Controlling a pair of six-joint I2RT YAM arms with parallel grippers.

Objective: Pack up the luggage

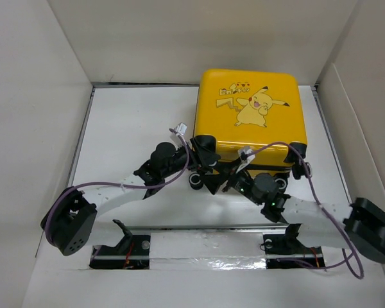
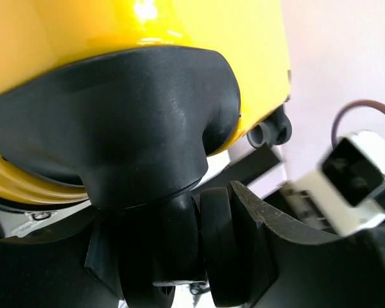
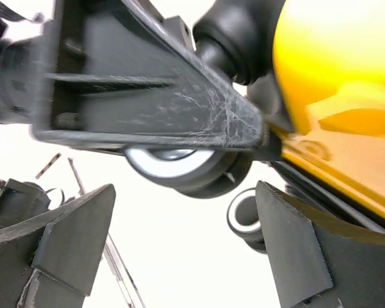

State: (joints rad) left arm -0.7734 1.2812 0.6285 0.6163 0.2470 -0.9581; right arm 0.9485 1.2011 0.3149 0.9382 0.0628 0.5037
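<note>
A white desk (image 1: 131, 119) sits boxed in by 3 plain white walls (image 1: 199, 38) under even, soft lighting.

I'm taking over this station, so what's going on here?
Two robot arms are working at the near edge of a closed yellow suitcase. It lies flat on the table, print up, with its wheels toward the arms. The left gripper is at the near-left wheel, and it appears to be clamped on it. The right gripper is open right beside it, holding nothing.
</note>
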